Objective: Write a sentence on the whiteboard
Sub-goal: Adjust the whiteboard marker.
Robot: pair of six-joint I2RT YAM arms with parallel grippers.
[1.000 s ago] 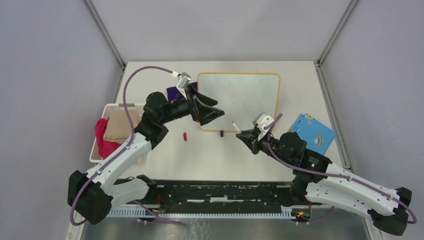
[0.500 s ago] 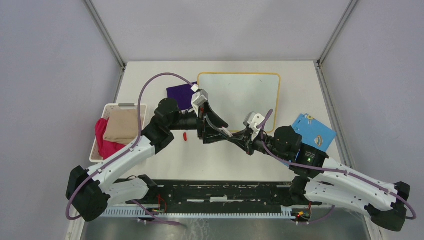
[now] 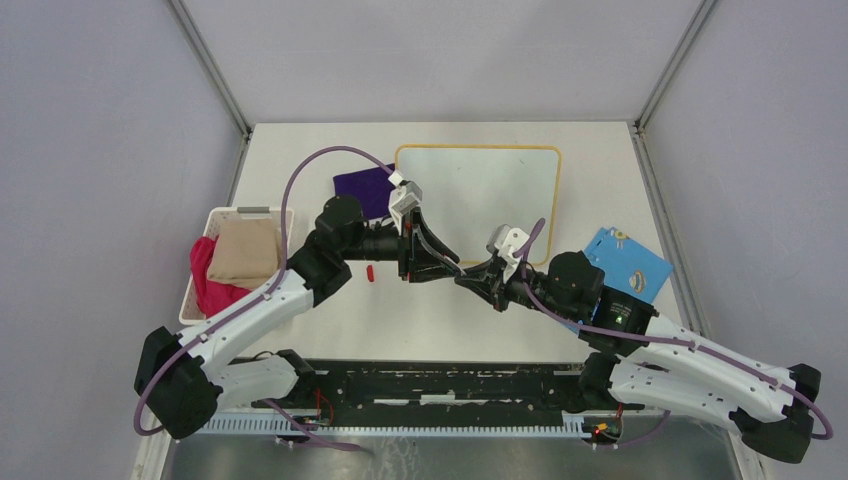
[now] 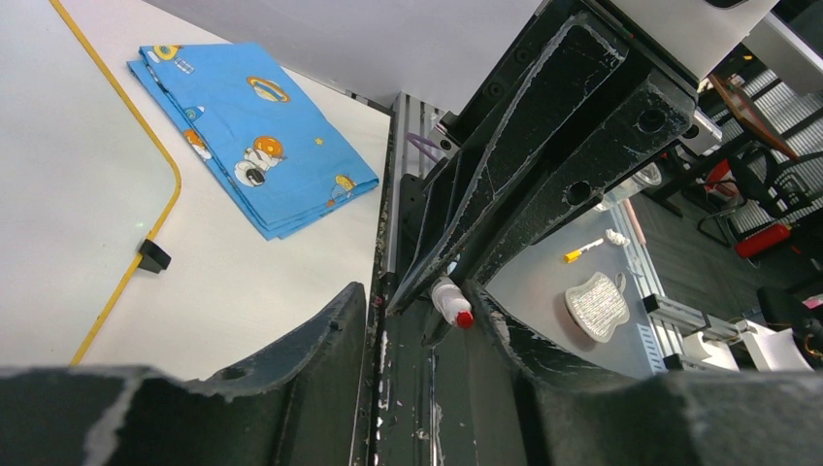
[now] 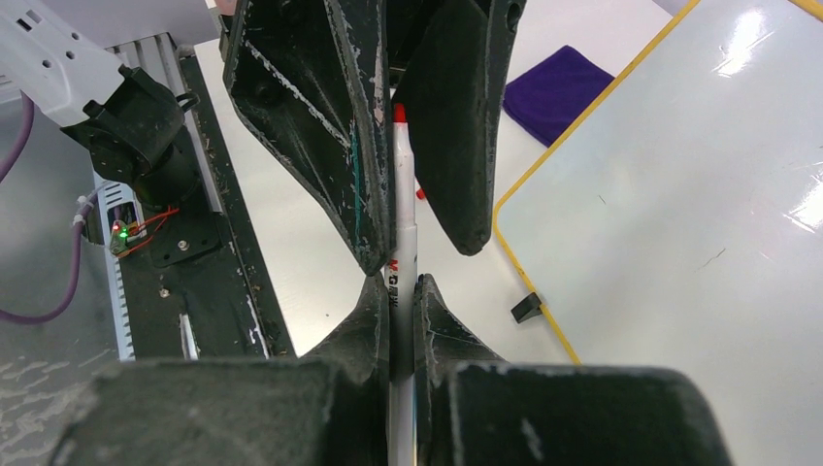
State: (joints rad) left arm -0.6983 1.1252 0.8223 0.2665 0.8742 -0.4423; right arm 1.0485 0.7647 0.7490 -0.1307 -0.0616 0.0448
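The whiteboard (image 3: 480, 185) lies at the back middle of the table, glossy and blank; no sentence shows on it. It also shows in the left wrist view (image 4: 58, 175) and in the right wrist view (image 5: 699, 194). My right gripper (image 3: 465, 280) (image 5: 403, 286) is shut on a white marker (image 5: 401, 243) with a red tip (image 4: 464, 318), held in the air in front of the board. My left gripper (image 3: 445, 268) (image 4: 417, 296) is open, its fingers (image 5: 320, 116) on either side of the marker's tip end. A small red cap (image 3: 370, 273) lies on the table below the left gripper.
A purple cloth (image 3: 362, 188) lies left of the board. A white basket (image 3: 250, 210) with tan and pink cloths stands at the left edge. A blue patterned sheet (image 3: 627, 262) lies at the right. Two black feet of the board (image 5: 526, 307) stick out at its near edge.
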